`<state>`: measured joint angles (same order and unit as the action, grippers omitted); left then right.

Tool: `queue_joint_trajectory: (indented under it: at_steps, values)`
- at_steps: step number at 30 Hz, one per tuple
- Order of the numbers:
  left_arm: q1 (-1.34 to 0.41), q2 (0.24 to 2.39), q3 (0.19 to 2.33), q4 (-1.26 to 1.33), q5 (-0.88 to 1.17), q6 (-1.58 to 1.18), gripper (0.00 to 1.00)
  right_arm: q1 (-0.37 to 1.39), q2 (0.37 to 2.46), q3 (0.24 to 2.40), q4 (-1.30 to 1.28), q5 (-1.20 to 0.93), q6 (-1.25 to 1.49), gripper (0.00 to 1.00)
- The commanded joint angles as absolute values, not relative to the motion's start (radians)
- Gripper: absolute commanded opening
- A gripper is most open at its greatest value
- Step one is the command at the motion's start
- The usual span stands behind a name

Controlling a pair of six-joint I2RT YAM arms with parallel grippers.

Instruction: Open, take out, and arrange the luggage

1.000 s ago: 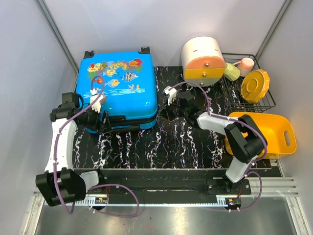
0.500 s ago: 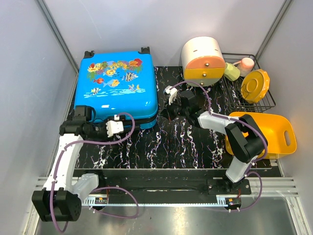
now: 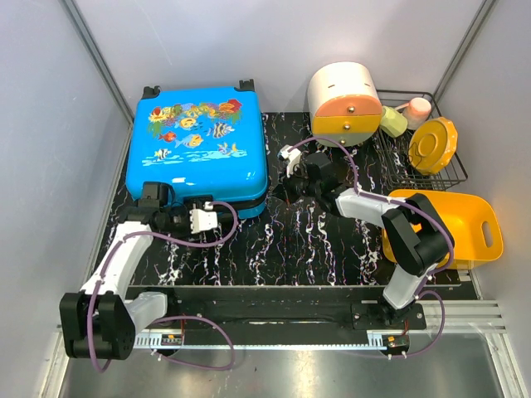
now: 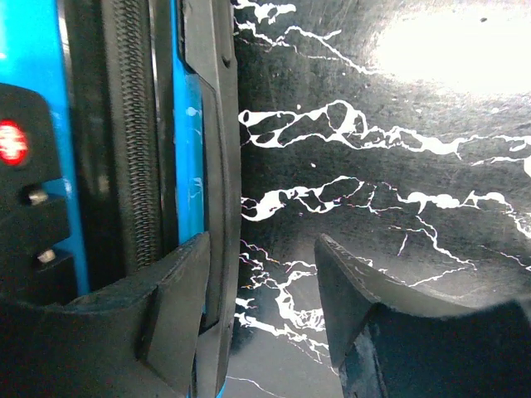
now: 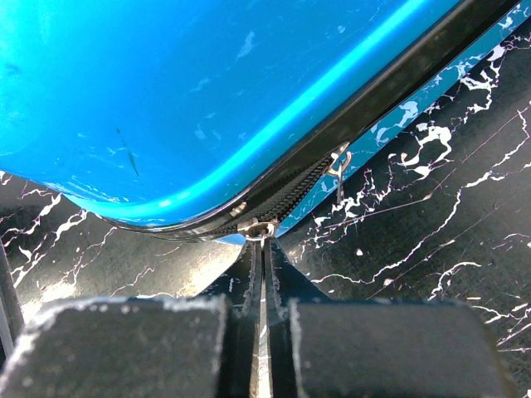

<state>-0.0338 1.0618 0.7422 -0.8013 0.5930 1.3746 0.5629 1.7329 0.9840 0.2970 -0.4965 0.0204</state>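
Note:
The luggage (image 3: 199, 145) is a bright-blue fish-print suitcase lying flat and closed at the back left. My left gripper (image 3: 214, 217) is open and empty, low at the suitcase's front edge. In the left wrist view (image 4: 264, 253) one finger (image 4: 178, 290) rests against the black trim and zipper (image 4: 137, 133), the other over the mat. My right gripper (image 3: 278, 192) is at the front right corner. In the right wrist view it (image 5: 264, 249) is shut on a zipper pull (image 5: 262, 230) of the suitcase (image 5: 166, 91). A second pull (image 5: 338, 166) hangs loose.
A white-and-orange drawer box (image 3: 344, 104) stands at the back. A wire basket (image 3: 455, 178) on the right holds an orange lid (image 3: 433, 145), a green cup (image 3: 392, 123) and a pink item (image 3: 417, 108). A yellow basin (image 3: 448, 224) sits at the right front.
My left arm has swung from the suitcase's left front corner down along its front edge, the gripper now pointing right. My right gripper has stayed at the corner.

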Motion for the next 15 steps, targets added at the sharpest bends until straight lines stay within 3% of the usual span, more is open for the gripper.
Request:
queue_joint_trajectory:
  at_steps: [1, 7, 11, 15]
  values:
    - [-0.051, 1.084, 0.698, -0.663, 0.560, 1.401, 0.57, 0.543, 1.724, 1.020, 0.293, -0.523, 0.029, 0.00]
    - [-0.089, 1.141, 0.675, -0.575, 0.511, 1.338, 0.45, 0.545, 1.729, 0.988, 0.339, -0.560, 0.064, 0.00]
    - [-0.153, 1.164, 0.681, -0.537, 0.485, 1.252, 0.19, 0.551, 1.732, 0.968, 0.376, -0.566, 0.098, 0.00]
    - [-0.216, 1.207, 0.724, -0.508, 0.488, 1.122, 0.04, 0.586, 1.712, 0.940, 0.396, -0.545, 0.106, 0.00]
